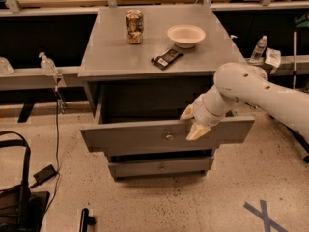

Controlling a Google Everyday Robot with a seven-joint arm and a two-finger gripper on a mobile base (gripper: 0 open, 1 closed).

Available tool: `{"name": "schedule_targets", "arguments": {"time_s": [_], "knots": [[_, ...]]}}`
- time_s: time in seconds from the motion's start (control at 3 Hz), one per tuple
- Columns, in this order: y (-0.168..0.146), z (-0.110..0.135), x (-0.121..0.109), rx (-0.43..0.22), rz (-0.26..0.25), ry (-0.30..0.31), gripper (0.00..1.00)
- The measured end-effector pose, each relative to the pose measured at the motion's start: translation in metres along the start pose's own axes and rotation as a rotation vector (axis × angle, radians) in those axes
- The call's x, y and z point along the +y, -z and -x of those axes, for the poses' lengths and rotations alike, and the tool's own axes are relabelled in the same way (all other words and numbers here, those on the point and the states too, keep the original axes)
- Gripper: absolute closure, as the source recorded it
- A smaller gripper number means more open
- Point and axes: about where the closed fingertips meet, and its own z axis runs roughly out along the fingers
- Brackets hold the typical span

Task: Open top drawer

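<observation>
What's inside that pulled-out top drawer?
Only dark interior shows in the top drawer; its back is hidden under the cabinet top. The claw is at its front edge.

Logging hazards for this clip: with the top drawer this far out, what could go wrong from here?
The top drawer stands far out; pulling further might run it off its rails. The gripper sits at its front's upper edge, right of the knob, so an off-centre pull could skew the drawer or slip off. A jolt might topple the can on the cabinet top.
</observation>
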Motion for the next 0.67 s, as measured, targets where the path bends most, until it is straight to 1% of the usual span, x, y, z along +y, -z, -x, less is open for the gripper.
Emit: {"name": "schedule_targets", "arguments": {"time_s": [0.33, 0.67], "knots": [[0.017, 0.004, 0.039, -0.012, 0.051, 0.005, 0.49], [0.038, 0.004, 0.09, -0.015, 0.123, -0.012, 0.49]]}}
